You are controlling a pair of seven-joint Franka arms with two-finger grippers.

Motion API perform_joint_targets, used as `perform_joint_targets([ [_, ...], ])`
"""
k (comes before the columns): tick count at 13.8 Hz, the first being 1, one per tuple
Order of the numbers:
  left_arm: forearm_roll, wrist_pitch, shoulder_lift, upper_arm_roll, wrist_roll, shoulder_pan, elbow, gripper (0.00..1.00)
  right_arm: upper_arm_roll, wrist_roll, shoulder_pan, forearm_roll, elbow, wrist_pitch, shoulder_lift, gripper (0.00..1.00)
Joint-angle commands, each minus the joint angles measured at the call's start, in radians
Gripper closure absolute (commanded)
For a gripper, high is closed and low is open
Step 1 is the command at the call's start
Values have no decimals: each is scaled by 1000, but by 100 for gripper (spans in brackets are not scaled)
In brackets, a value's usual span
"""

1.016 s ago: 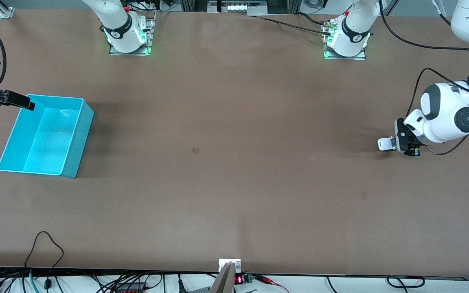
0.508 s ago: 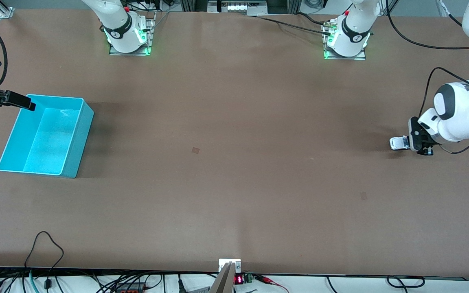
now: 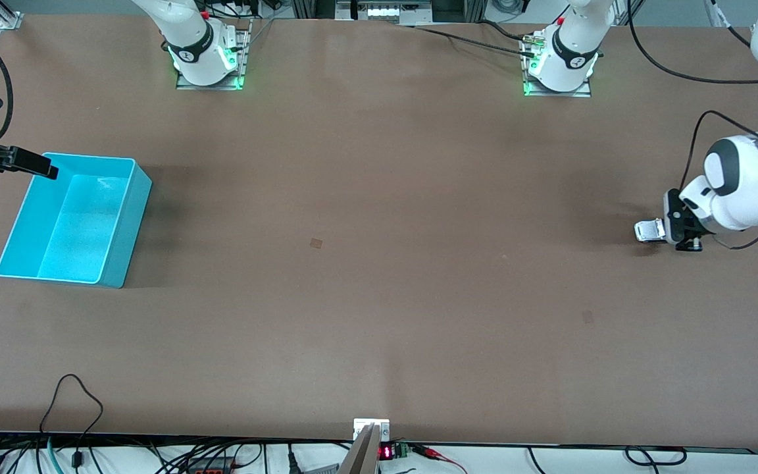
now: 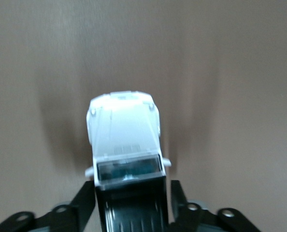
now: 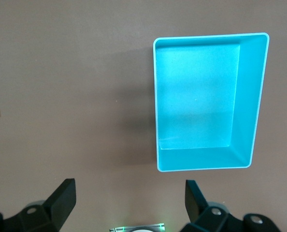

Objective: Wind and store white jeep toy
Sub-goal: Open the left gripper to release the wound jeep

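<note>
The white jeep toy [image 3: 646, 230] stands on its wheels on the brown table near the left arm's end; its white bonnet [image 4: 124, 130] and black roof show in the left wrist view. My left gripper [image 3: 662, 231] is low at the jeep's rear, its fingers [image 4: 178, 193] flanking the black roof, open, with a thin gap beside the car. The turquoise bin [image 3: 130, 224] sits at the right arm's end, nothing in it. My right gripper [image 3: 35, 165] hangs over the bin's corner, open and holding nothing [image 5: 129, 188]; the bin [image 5: 253, 96] lies below it.
Both arm bases [image 3: 208, 56] [image 3: 560, 62] stand along the table edge farthest from the front camera. Cables [image 3: 76, 401] trail over the edge nearest the camera. Two small square marks [image 3: 316, 243] [image 3: 587, 316] lie flat on the table.
The left gripper pulled the jeep along the table toward the left arm's end, then parted its fingers from the car. The right arm has not moved.
</note>
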Motion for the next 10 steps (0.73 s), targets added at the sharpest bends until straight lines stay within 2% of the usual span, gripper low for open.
perform_joint_targets([
  [1, 19, -144, -95, -102, 10, 44, 20, 0, 4, 11, 4, -12, 10, -2, -1, 0],
  [5, -2, -357, -202, -201, 10, 39, 74, 0, 4, 9, 2, -10, 10, -2, 0, 0],
  [8, -45, -398, -252, -225, 10, 19, 72, 0, 4, 9, 2, -10, 10, -2, 0, 0],
  [10, -114, -396, -271, -241, 1, 7, 74, 0, 4, 11, 2, -9, 10, -2, 0, 0],
])
